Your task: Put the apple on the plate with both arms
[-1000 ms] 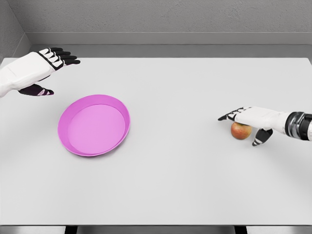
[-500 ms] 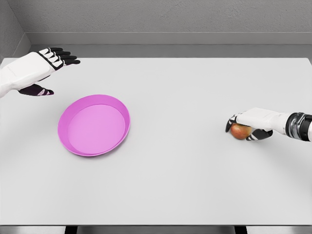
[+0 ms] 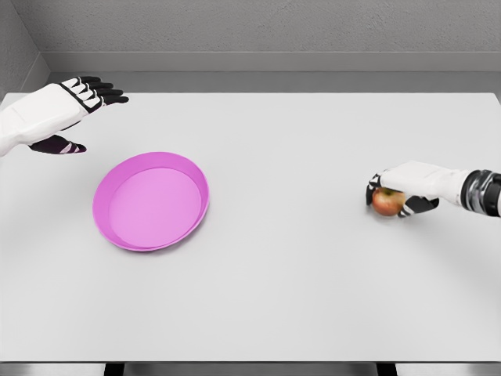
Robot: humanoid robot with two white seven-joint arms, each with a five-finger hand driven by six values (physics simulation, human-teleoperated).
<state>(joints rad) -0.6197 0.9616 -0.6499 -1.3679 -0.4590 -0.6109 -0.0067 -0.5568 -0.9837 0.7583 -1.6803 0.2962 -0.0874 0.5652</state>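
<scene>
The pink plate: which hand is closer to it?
Left. The left hand hovers just up-left of the plate; the right hand, gripping the apple, is far across the table.

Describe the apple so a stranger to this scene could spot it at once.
Start at the white table and go to its right side, far from the pink plate on the left. There the right hand closes over a small red-orange apple, the only round, warm-coloured thing on that side.

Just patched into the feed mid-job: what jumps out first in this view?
The bright pink plate stands out left of centre on the white table, with nothing on it. At the right edge, the right robot hand is curled over the red apple. The left robot hand hovers open at far left, behind the plate.
</scene>
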